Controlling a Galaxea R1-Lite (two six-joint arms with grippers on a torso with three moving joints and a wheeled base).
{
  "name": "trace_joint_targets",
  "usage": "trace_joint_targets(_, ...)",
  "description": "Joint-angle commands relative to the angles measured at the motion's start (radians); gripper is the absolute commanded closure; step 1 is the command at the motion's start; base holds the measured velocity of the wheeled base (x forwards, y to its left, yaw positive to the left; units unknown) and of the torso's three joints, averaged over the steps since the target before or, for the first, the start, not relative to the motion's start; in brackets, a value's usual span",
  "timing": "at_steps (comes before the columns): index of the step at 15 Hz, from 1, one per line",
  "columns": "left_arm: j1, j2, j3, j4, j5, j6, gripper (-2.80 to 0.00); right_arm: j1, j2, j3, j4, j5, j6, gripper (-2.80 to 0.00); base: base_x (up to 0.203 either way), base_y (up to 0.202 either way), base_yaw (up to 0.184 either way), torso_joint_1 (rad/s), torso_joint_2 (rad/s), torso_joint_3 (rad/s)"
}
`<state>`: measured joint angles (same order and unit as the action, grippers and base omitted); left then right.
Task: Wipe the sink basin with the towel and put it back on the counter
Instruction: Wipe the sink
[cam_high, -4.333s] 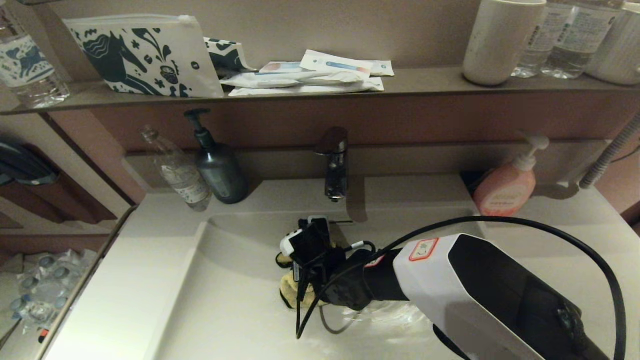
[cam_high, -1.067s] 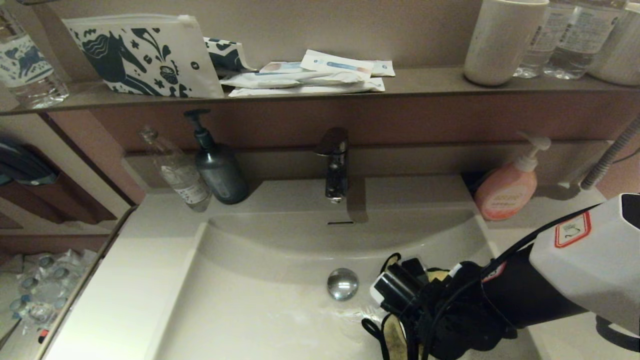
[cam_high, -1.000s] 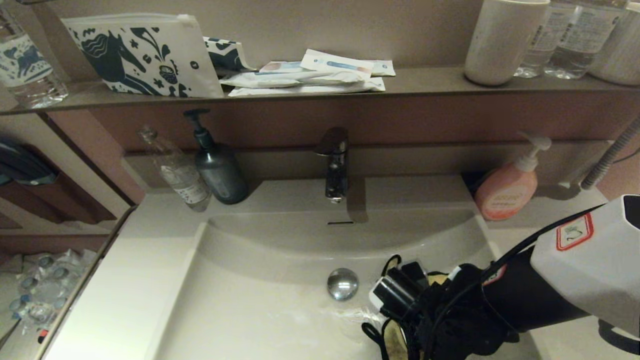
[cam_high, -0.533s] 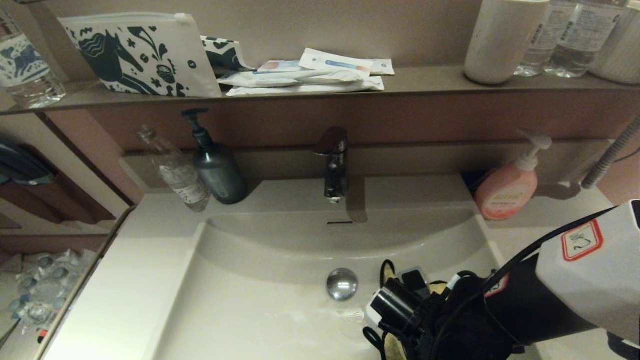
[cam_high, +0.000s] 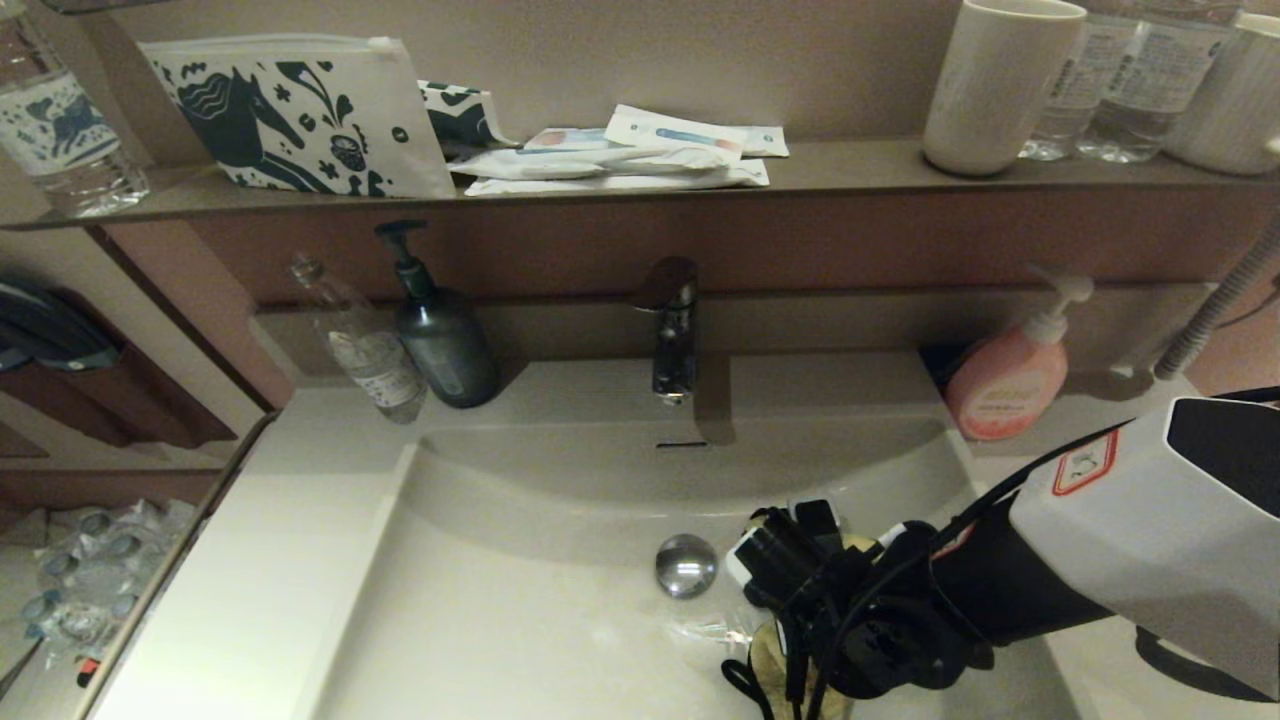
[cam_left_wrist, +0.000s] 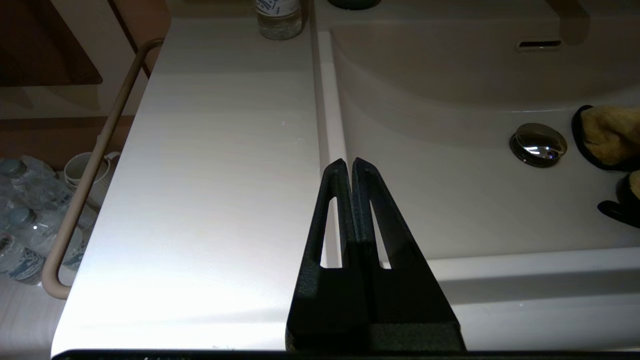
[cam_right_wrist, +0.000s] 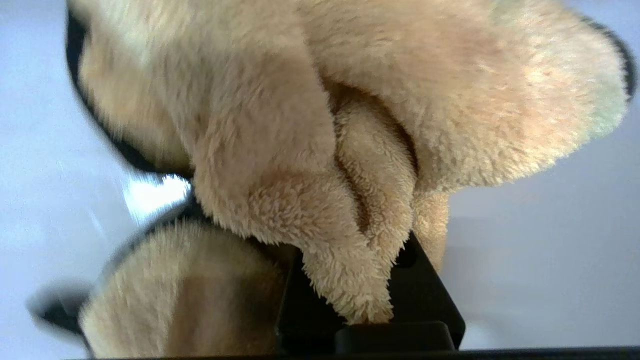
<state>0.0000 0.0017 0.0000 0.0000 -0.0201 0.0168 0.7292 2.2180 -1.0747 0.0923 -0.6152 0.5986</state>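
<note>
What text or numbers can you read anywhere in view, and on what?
"2": red-framed sticker on the right arm, probably; faint.
Pink soap bottle: label blurred, unreadable.
Clear bottle by the dark pump bottle: label too small.
Shelf sachets and water bottles: print unreadable.
Towel: no text.

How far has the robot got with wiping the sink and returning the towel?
Mid-wipe. The right gripper presses the towel on the sink basin floor, beside the drain plug. Returning it to the counter remains. The left gripper is shut above the basin's edge.
</note>
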Motion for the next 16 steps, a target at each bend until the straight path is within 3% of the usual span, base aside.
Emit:
trace_joint_targets(1, 0.0, 0.001, 0.0, 0.0, 0.0, 0.0, 0.0, -0.035, 0.056, -0.02, 0.007, 0.002, -0.006, 0.0, 0.0, 0.0, 0.0, 0.0, 0.0, 0.0)
trace_joint_targets(6, 0.0, 0.001, 0.0, 0.0, 0.0, 0.0, 0.0, -0.114, 0.113, -0.1, -0.01, 0.009, -0.022, 0.0, 0.0, 0.0, 0.0, 0.0, 0.0, 0.0)
trace_joint_targets(9, 0.0, 0.001, 0.0, 0.0, 0.0, 0.0, 0.0, -0.138, 0.123, -0.126, -0.119, 0.014, -0.023, 0.0, 0.0, 0.0, 0.0, 0.0, 0.0, 0.0)
trace_joint_targets(12, 0.0, 0.001, 0.0, 0.0, -0.001, 0.0, 0.0, -0.136, 0.124, -0.147, -0.229, 0.015, -0.025, 0.0, 0.0, 0.0, 0.0, 0.0, 0.0, 0.0)
trace_joint_targets(16, 0.0, 0.001, 0.0, 0.0, 0.0, 0.0, 0.0, -0.103, 0.153, -0.237, -0.28, 0.012, -0.027, 0.0, 0.0, 0.0, 0.0, 0.0, 0.0, 0.0)
